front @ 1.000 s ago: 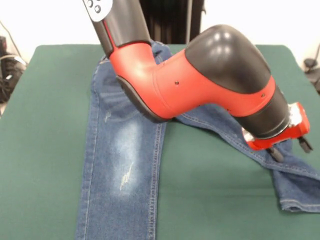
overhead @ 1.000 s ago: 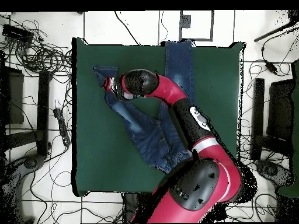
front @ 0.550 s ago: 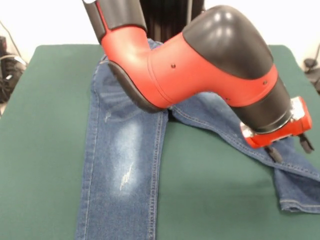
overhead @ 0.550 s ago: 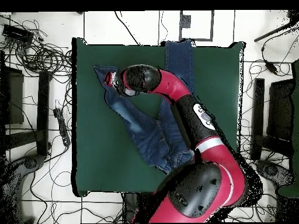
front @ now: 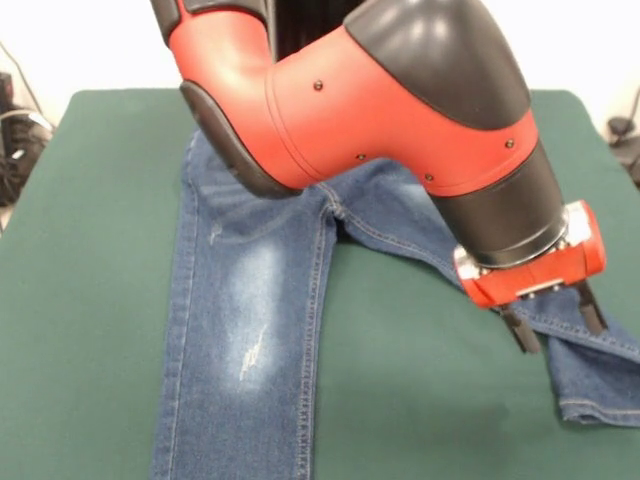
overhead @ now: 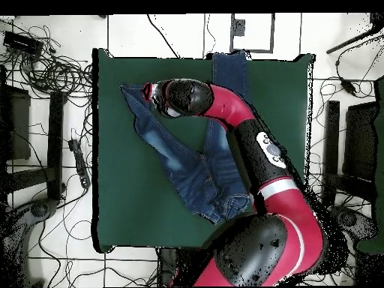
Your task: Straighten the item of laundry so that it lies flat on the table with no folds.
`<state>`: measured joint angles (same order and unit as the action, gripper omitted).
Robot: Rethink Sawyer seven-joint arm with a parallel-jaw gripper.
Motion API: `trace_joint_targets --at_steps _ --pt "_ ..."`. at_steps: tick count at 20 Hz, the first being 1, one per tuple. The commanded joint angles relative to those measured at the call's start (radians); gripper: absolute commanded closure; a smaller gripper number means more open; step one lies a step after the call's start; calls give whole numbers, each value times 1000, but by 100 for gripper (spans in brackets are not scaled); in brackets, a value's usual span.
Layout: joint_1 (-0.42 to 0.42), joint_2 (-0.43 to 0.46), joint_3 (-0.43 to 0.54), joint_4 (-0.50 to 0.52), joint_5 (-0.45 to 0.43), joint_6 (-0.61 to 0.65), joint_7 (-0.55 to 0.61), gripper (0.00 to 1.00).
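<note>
The item of laundry, blue jeans (front: 245,320) with a faded thigh patch, lies on the green table (front: 90,250). One leg runs straight toward the near edge. The other slants to the right, and its end (front: 595,385) is folded back on itself. My gripper (front: 560,335) hangs open just above that slanted leg, short of the fold, with nothing between its fingers (front: 520,330). In the overhead view the jeans (overhead: 195,172) spread in a V, and the gripper (overhead: 150,93) sits over the leg end at the upper left. My arm hides the waist in the front view.
In the overhead view the straight leg (overhead: 229,71) reaches past the table's top edge. Cables (overhead: 52,71) and black stands (overhead: 56,142) crowd the floor to the left, and more gear (overhead: 349,150) stands to the right. Bare green cloth (overhead: 127,202) lies left of the jeans.
My gripper has risen off the slanted leg and moved a little across it toward the near edge. The arm has swung with it. The jeans lie as before.
</note>
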<state>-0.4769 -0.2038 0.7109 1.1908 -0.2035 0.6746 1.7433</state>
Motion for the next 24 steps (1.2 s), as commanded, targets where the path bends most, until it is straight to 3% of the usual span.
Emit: trace_joint_targets --at_steps 1,8,24 --pt "44 60 -49 41 8 -66 105 0" --pt "32 97 -17 56 83 14 101 0" --pt "52 107 -27 33 155 106 95 0"
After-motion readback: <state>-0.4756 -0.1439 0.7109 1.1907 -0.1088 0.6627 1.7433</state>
